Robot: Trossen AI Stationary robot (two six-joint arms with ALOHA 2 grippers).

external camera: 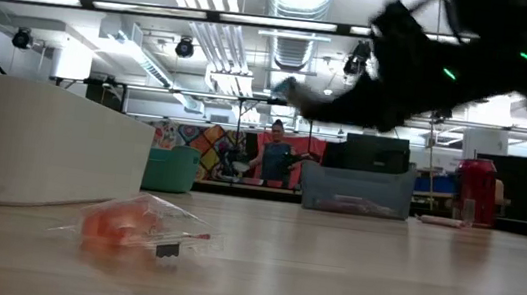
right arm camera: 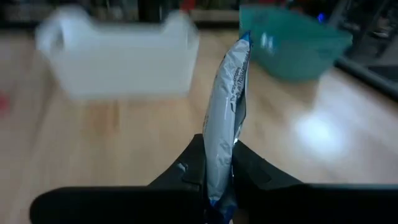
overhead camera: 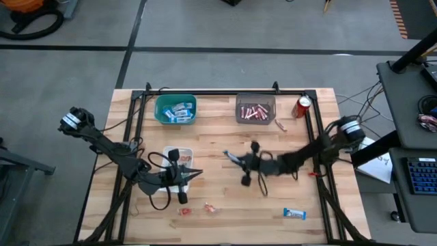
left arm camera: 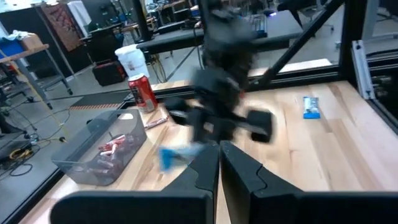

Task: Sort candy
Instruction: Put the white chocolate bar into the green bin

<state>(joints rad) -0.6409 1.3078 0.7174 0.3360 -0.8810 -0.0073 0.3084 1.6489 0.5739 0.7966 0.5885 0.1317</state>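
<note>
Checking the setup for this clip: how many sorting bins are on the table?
3: a teal bin at the back left, a clear grey bin at the back centre near the soda can, and a white bin partly hidden under the left arm.

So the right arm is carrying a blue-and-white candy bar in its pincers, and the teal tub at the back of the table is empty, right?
Not quite: the rectangular teal plastic tub is not empty. The high view shows several blue-and-white wrapped candy bars already lying in it. The rest holds: the right wrist view shows the right gripper shut on a blue-and-white wrapped bar.
</note>
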